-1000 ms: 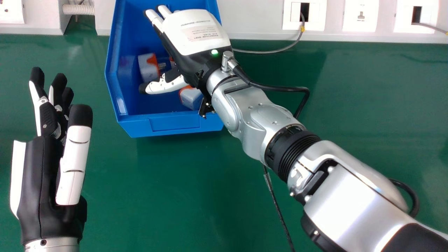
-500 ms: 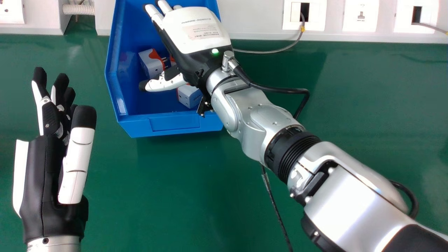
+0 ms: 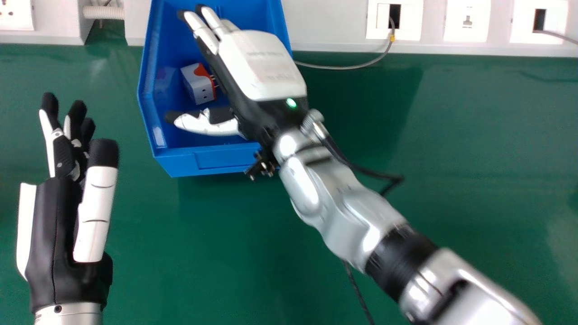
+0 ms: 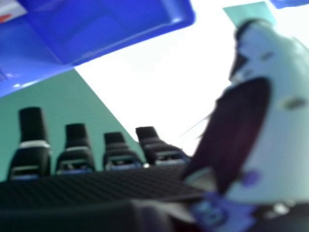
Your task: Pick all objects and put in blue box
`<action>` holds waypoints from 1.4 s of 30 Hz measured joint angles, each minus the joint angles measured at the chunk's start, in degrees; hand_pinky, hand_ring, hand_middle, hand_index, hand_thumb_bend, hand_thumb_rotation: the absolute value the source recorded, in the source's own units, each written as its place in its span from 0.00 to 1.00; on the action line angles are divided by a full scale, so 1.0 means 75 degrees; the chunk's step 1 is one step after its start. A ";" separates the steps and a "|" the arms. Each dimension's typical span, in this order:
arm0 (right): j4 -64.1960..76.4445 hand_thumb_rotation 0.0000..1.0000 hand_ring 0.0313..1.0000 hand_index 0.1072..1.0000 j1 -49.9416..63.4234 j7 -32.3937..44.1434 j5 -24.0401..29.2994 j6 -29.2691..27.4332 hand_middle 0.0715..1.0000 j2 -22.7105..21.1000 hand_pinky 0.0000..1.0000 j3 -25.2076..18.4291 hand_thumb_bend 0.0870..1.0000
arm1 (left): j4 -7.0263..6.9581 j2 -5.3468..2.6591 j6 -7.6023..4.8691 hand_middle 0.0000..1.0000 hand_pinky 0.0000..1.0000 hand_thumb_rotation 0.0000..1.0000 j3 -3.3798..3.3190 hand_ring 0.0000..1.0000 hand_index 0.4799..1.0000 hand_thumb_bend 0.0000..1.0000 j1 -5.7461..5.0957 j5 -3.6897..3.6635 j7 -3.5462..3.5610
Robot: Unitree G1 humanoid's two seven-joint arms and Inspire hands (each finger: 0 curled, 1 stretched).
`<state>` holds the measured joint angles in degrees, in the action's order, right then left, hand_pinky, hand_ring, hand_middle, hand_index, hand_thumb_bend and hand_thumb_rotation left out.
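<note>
In the head view my right hand point(image 3: 264, 67) is over the right side of the blue box point(image 3: 226, 161), its fingers straight and nothing held. A white and orange plug adapter point(image 3: 198, 85) lies inside the box, left of the hand. The hand hides much of the box floor. In the right hand view are the same hand point(image 4: 96, 186), the blue box point(image 4: 111, 24) and a bit of a white and orange object point(image 4: 8, 10) in it. My left hand point(image 3: 54, 230) stays at the left of the head view, fingers relaxed and nothing in it.
A green table point(image 3: 226, 253) lies under both arms. Along its back edge runs a white panel point(image 3: 325, 27) with sockets and a thin grey cable point(image 3: 347, 67). The box stands against that panel.
My right hand and forearm have moved toward the table's front, with the wrist lower in the view. The adapter near the box's front right is now covered. The left hand has barely shifted.
</note>
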<state>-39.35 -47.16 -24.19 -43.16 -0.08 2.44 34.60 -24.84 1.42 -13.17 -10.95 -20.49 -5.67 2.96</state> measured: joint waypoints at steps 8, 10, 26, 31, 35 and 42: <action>0.3310 0.52 0.92 0.93 0.3037 0.0097 0.0010 -0.0958 0.97 -0.1168 0.74 0.0148 0.32 | 0.0155 0.0035 -0.0036 1.00 1.00 0.83 -0.0020 1.00 1.00 0.76 0.0058 0.0018 0.0073; 0.3739 0.52 0.92 0.93 0.3682 0.0102 0.0230 -0.1634 0.97 -0.1530 0.74 0.0102 0.32 | 0.0163 0.0047 -0.0054 1.00 1.00 0.83 -0.0023 1.00 1.00 0.76 0.0074 0.0018 0.0077; 0.4303 0.79 0.91 0.93 0.6400 0.0839 0.2920 -0.3416 0.95 -0.2579 0.77 -0.2611 0.33 | 0.0332 0.0045 -0.0146 1.00 1.00 0.87 0.0088 1.00 1.00 0.61 0.0096 0.0013 0.0105; 0.4529 0.99 0.98 0.99 0.6726 0.1666 0.4321 -0.2891 1.00 -0.2272 0.89 -0.3420 0.52 | 0.0335 0.0051 -0.0149 1.00 1.00 0.82 -0.0038 1.00 1.00 0.64 -0.0071 -0.0215 0.0163; 0.4658 1.00 1.00 1.00 0.6875 0.2111 0.4873 -0.2513 1.00 -0.2084 0.95 -0.3825 0.57 | 0.0334 0.0050 -0.0148 1.00 1.00 0.81 -0.0103 1.00 1.00 0.63 -0.0166 -0.0439 0.0217; 0.4743 1.00 1.00 1.00 0.6878 0.2522 0.5110 -0.2039 1.00 -0.2048 1.00 -0.4418 0.68 | 0.0331 0.0048 -0.0149 1.00 1.00 0.81 -0.0166 1.00 1.00 0.64 -0.0371 -0.0310 0.0174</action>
<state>-3.78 4.42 -5.27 -4.83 -15.37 -12.92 1.47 -22.36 1.78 -14.28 -12.20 -23.27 -7.99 4.27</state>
